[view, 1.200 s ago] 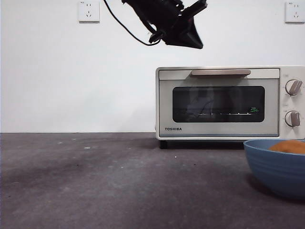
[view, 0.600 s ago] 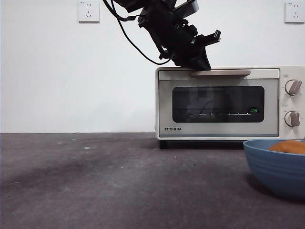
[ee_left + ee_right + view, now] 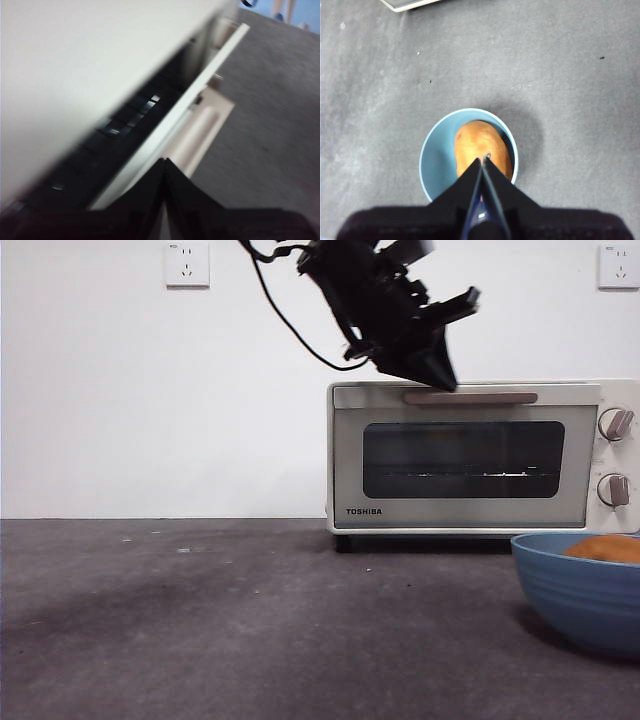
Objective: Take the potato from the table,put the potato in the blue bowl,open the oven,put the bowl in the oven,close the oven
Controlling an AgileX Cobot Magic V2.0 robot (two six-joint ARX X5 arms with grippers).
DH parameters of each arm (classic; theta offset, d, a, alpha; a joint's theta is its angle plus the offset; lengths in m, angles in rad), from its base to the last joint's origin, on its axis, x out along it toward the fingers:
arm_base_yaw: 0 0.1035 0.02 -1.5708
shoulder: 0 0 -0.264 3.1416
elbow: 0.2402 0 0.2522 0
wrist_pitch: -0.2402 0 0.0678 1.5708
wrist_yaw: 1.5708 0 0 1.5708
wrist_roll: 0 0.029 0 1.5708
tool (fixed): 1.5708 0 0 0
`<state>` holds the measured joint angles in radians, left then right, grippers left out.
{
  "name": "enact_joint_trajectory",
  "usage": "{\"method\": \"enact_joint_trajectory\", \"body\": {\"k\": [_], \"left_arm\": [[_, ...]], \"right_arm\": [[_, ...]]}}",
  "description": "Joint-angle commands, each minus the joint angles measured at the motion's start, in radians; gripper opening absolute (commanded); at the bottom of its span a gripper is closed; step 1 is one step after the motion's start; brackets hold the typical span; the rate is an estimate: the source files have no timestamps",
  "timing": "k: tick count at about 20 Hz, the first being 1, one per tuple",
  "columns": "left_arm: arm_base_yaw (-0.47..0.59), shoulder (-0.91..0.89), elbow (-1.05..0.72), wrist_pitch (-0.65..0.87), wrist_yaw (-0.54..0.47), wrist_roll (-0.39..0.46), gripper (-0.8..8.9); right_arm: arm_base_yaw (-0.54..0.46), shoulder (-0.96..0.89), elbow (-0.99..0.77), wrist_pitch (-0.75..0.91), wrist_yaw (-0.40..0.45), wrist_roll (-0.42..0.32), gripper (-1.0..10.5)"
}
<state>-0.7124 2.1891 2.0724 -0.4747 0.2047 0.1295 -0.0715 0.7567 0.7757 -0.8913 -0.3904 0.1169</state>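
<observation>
The lumpy orange-brown potato [image 3: 481, 147] lies inside the round, deep blue bowl [image 3: 436, 162]. So the first two jobs look done. In the front view only the top of the potato [image 3: 606, 547] peeks over the bowl's rim [image 3: 560, 575]. The bowl stands on the flat dark grey speckled surface [image 3: 250, 630], in front of the oven and apart from it.

The cream-white boxy oven [image 3: 480, 455] with the dark glass window stands at the back, near the white wall. Its door is open only a crack at the top. The left wrist view shows a dark gap between the oven body and the door [image 3: 172, 120], with the beige bar handle [image 3: 200, 132] on the door's front. So the job of opening the oven has begun, I think, but is not done.

The left tool [image 3: 440, 375] is at the left end of the beige bar handle [image 3: 470, 397], touching it or just above it. Its two black jaws are pressed together and hold nothing.

The right tool [image 3: 481, 167] hangs above the bowl, its jaws together too, and it holds nothing.

What is left: pull the door all the way down, put the bowl in the oven, and close the door.
</observation>
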Motion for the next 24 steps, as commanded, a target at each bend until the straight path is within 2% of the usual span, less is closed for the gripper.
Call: {"method": "enact_joint_trajectory", "body": {"k": [1, 9, 14, 17, 18, 24], "left_arm": [[-0.019, 0.048, -0.034, -0.102, -0.023, -0.003, -0.08], [-0.029, 0.048, -0.043, -0.207, -0.079, -0.03, -0.08], [-0.093, 0.007, -0.2, -0.077, -0.134, -0.098, -0.08], [-0.12, -0.036, -0.304, 0.007, -0.216, -0.125, -0.08], [-0.12, -0.05, -0.33, 0.029, -0.216, -0.133, -0.08], [-0.104, -0.06, -0.36, -0.014, -0.216, -0.146, -0.08]], "right_arm": [[-0.001, -0.037, 0.002, 0.002, -0.003, 0.045, -0.1], [-0.001, -0.145, 0.006, -0.06, -0.002, 0.067, -0.1], [-0.001, -0.146, 0.006, -0.081, -0.002, 0.066, -0.1], [-0.001, -0.146, 0.006, -0.082, -0.002, 0.063, -0.1], [-0.001, -0.146, 0.006, -0.082, -0.002, 0.063, -0.1], [-0.001, -0.146, 0.006, -0.083, -0.002, 0.055, -0.1]]}}
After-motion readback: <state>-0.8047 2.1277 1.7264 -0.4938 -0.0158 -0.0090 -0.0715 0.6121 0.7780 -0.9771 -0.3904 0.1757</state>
